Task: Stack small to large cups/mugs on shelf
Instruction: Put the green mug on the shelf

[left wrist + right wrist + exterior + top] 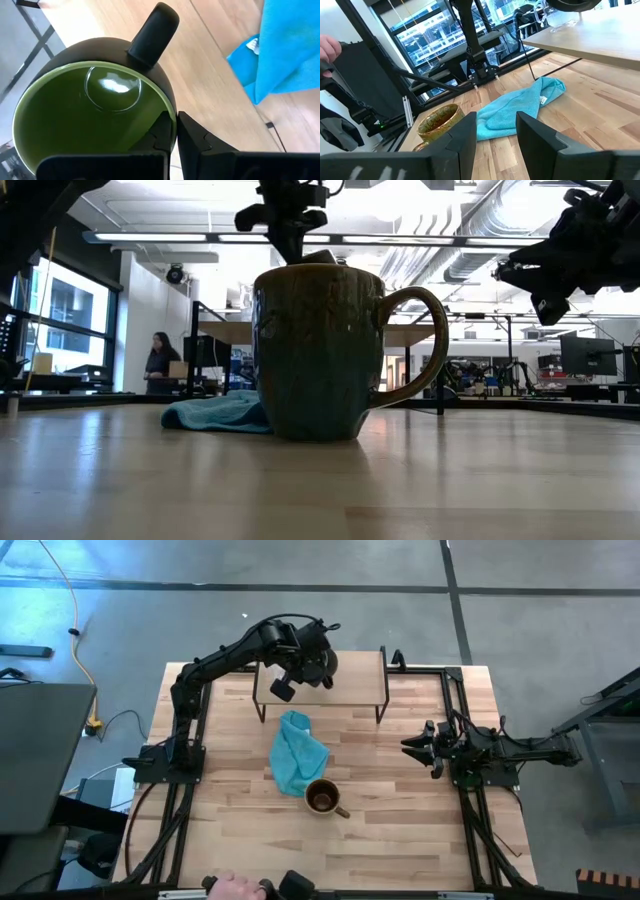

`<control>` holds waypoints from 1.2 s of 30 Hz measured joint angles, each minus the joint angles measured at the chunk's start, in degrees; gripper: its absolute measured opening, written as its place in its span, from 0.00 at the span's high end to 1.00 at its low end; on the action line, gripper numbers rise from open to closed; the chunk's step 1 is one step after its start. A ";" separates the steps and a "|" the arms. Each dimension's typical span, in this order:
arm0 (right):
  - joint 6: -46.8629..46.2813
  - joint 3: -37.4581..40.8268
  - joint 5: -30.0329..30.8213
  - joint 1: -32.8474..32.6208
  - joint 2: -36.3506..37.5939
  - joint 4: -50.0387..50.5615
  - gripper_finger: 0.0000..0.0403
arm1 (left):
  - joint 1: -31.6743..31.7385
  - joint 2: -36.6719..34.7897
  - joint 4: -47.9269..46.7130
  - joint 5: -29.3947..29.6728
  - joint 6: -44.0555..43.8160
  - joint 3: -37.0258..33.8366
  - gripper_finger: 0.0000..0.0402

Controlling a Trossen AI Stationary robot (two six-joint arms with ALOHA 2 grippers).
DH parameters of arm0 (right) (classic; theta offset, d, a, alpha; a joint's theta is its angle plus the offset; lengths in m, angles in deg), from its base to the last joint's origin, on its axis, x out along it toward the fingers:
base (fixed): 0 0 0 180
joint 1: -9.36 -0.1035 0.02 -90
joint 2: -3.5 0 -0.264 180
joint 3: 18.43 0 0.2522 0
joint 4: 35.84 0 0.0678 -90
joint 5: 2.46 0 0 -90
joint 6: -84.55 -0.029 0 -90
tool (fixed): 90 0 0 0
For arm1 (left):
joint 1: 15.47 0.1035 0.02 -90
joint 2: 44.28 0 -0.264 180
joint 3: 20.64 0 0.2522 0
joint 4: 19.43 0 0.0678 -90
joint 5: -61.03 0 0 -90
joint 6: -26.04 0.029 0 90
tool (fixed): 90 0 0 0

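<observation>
We see left gripper clamped shut on rim of dark mug, over shelf, perhaps resting there. Olive-tan mug on table beside cloth. Right gripper partly open, empty, waiting at right.

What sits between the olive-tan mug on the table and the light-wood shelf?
The crumpled teal-blue cloth lies between the olive-tan mug and the shelf, clearest in the high view.

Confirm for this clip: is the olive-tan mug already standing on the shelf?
No: in the high view the olive-tan mug stands on the tabletop beside the teal cloth, well short of the shelf.
</observation>
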State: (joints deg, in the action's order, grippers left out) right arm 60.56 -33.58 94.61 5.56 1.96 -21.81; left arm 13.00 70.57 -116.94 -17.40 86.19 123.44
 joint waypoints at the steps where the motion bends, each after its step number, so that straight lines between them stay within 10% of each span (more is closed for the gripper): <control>1: -0.12 0.00 -0.01 0.01 0.00 0.00 0.68 | 0.00 0.00 -0.10 -0.27 -0.35 0.00 1.00; 36: -1.05 0.02 0.18 0.01 0.00 -0.44 0.68 | -0.07 1.46 -0.84 -4.85 -5.40 0.00 1.00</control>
State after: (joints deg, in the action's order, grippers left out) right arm 59.51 -33.55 94.78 5.57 1.96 -22.25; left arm 12.94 72.03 -117.78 -22.26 80.80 123.44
